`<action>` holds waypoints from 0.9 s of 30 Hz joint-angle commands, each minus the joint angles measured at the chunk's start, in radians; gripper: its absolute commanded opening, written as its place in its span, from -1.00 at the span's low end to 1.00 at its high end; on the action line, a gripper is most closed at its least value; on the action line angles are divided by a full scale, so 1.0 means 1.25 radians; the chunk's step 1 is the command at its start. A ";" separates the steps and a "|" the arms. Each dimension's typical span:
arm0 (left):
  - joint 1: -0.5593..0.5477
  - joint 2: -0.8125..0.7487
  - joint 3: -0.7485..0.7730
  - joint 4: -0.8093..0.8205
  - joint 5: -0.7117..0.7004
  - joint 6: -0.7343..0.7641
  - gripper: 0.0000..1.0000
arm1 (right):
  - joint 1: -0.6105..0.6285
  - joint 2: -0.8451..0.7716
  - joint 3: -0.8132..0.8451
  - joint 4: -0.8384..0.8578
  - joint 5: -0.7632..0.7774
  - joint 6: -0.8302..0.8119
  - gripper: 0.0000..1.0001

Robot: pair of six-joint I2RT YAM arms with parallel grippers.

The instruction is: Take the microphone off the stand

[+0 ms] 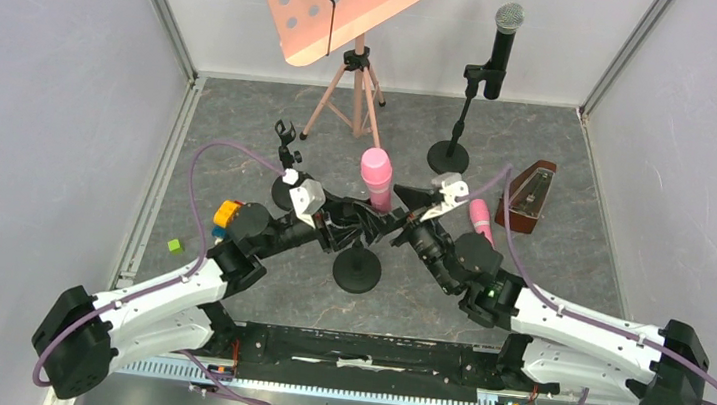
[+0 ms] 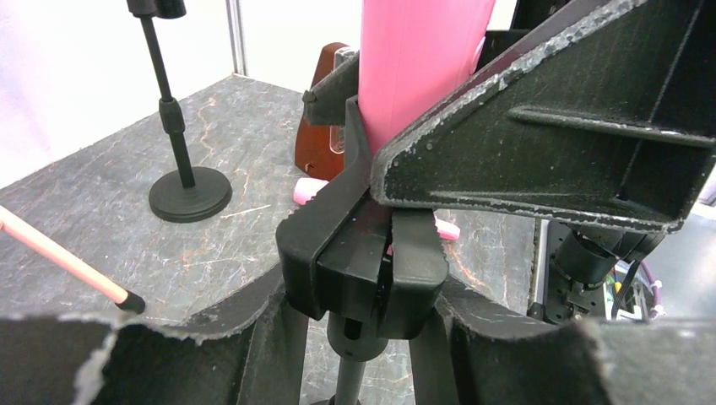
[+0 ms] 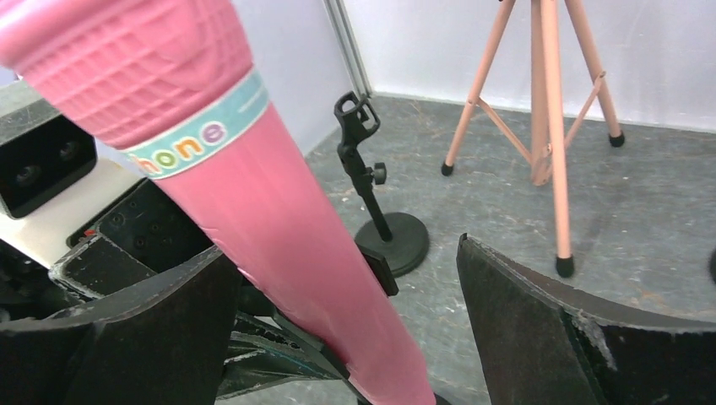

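A pink toy microphone stands upright in the black clip of a short desk stand with a round base. My left gripper is shut on the stand's clip just under the microphone; in the left wrist view its fingers press the clip's sides. My right gripper is open around the microphone's pink handle. In the right wrist view the left finger is against the handle and the right finger stands well apart. The right gripper's finger shows in the left wrist view.
A black microphone sits on its stand at the back right. An empty stand is behind my left arm. A pink music stand, a metronome, a second pink microphone lying flat, and a green cube are nearby.
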State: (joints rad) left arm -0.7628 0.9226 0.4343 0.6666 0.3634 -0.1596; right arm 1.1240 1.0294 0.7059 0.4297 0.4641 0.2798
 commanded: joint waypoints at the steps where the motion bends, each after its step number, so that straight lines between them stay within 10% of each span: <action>1: -0.018 0.011 -0.031 -0.139 -0.014 0.073 -0.71 | -0.006 0.005 -0.157 -0.043 0.062 -0.029 0.96; 27: -0.086 0.063 -0.057 -0.195 -0.094 0.122 -0.76 | -0.006 0.043 -0.215 0.016 0.066 -0.029 0.96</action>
State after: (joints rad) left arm -0.8497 0.9539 0.4347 0.6643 0.2176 -0.0582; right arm 1.1236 1.0187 0.5434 0.7174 0.4980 0.3428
